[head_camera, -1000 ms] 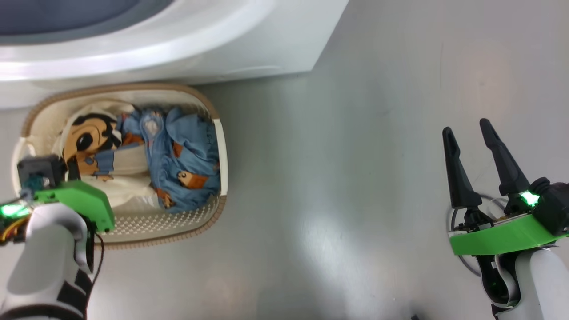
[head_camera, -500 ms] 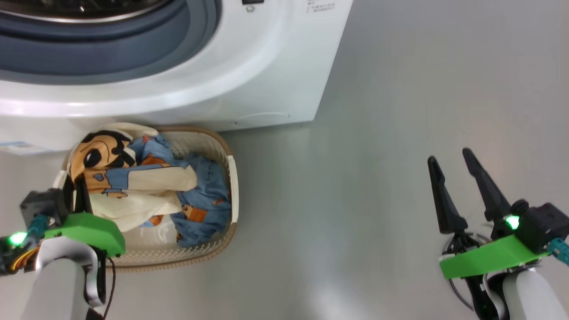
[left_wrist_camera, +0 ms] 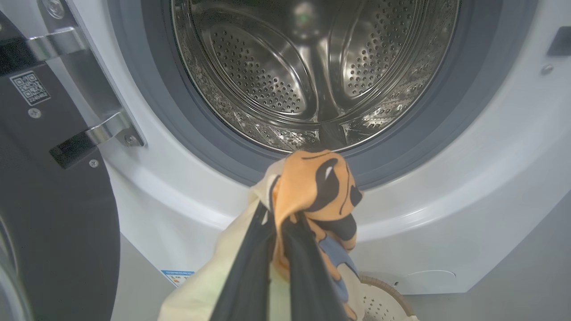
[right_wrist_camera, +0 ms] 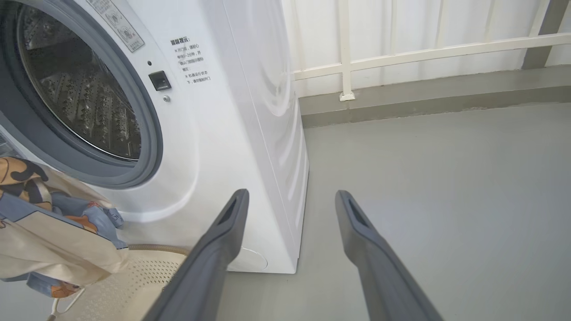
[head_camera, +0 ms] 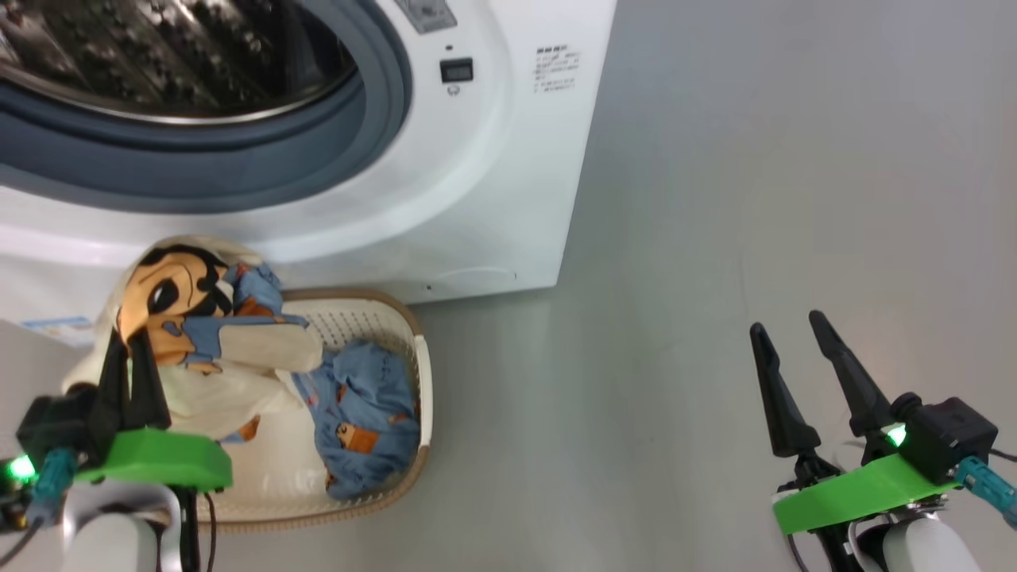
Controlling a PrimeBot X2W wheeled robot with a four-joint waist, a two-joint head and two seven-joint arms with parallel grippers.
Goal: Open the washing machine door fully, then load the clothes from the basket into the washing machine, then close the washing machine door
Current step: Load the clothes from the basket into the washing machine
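My left gripper [head_camera: 132,340] is shut on the cream-beige garment [head_camera: 254,353] with the brown cartoon print. The garment hangs lifted above the basket [head_camera: 422,373]. In the left wrist view the pinched cloth [left_wrist_camera: 314,187] sits just below the washing machine's open steel drum [left_wrist_camera: 290,67]. The light blue garment [head_camera: 361,413] lies inside the basket. The washing machine [head_camera: 493,183] stands behind the basket. The washing machine door [left_wrist_camera: 58,223] is swung open at the left. My right gripper [head_camera: 786,322] is open and empty over the floor, far to the right.
Grey floor [head_camera: 715,199] spreads to the right of the machine. A white railing and wall [right_wrist_camera: 401,49] stand behind it. The basket [right_wrist_camera: 134,276] sits tight against the machine's front, under the grey gasket [left_wrist_camera: 147,111].
The left gripper has raised the cream garment out of the basket toward the drum opening. The head camera has tilted up, bringing the drum into view. The right gripper stays open.
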